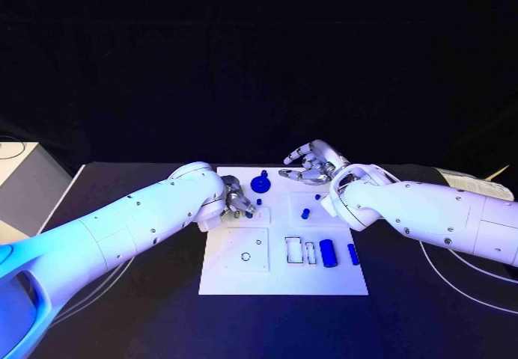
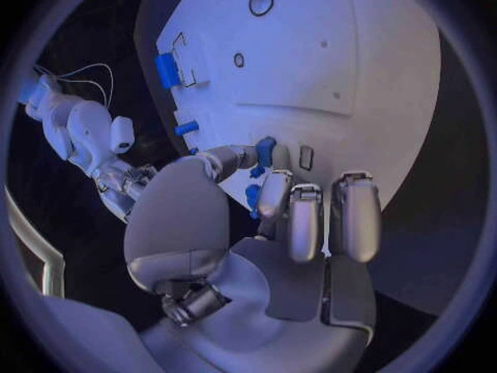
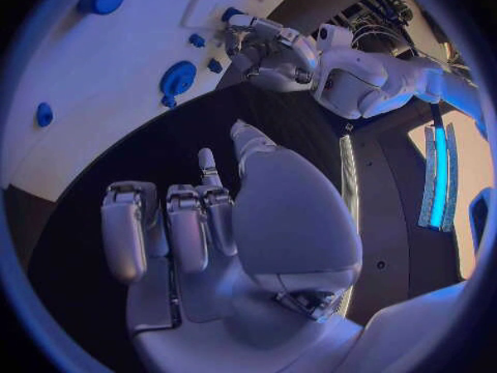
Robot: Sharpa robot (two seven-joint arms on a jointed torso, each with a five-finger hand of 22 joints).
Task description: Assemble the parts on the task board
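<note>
You have a black table (image 1: 129,314) running across the view, with darkness behind it and a pale box-like surface (image 1: 27,179) at its far left corner. In the middle lies the white task board (image 1: 283,277). Your left hand (image 1: 239,202) sits over the board's left half, and the left wrist view shows its thumb and a finger pinching a small blue part (image 2: 265,151). Your right hand (image 1: 310,166) hovers off the board's far edge, fingers loosely curled and holding nothing. On the board, a round blue knob (image 1: 260,181) stands near the far edge, two blue cylinders (image 1: 330,253) lie near the front right, and small blue pegs (image 1: 305,213) dot the centre.
</note>
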